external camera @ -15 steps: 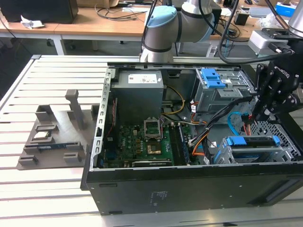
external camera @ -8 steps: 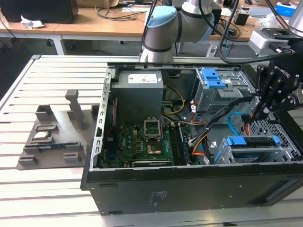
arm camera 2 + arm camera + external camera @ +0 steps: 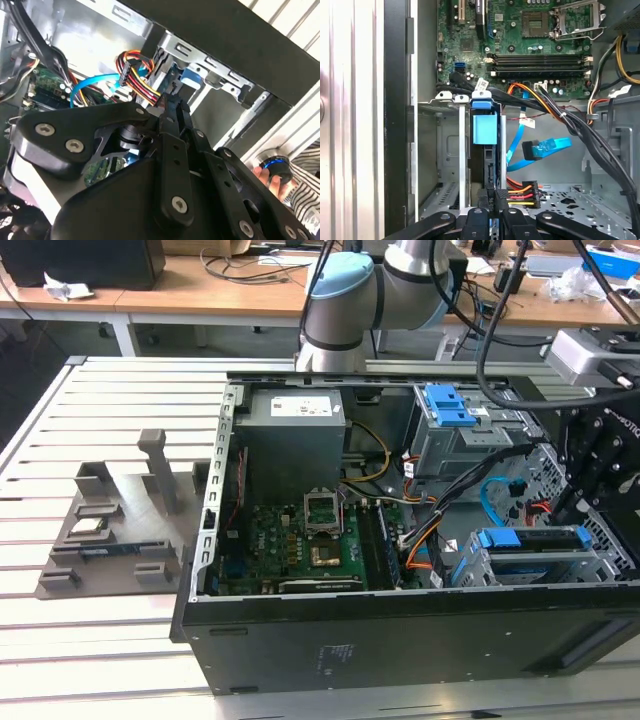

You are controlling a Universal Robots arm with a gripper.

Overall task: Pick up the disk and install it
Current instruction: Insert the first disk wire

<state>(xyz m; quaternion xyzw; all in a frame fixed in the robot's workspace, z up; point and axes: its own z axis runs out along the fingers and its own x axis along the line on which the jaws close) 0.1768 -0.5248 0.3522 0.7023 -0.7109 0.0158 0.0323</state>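
Note:
The disk stands on edge in a slot of the grey drive cage (image 3: 447,145) at the front corner of the open computer case. Its bright blue carrier frame (image 3: 484,127) shows in the first wrist view, and again as a blue strip (image 3: 530,538) in the exterior view and a blue patch (image 3: 191,76) in the second wrist view. My black gripper (image 3: 490,197) hovers right over the disk's narrow edge, at the end away from the blue handle. Its fingers (image 3: 174,107) are shut together with nothing between them.
A motherboard (image 3: 300,540), bundled cables (image 3: 560,120), a blue data cable (image 3: 545,147) and a power connector (image 3: 520,195) crowd the case beside the cage. A second blue latch (image 3: 447,405) sits on the upper bay. A person's hand (image 3: 270,177) holds a knob outside the case.

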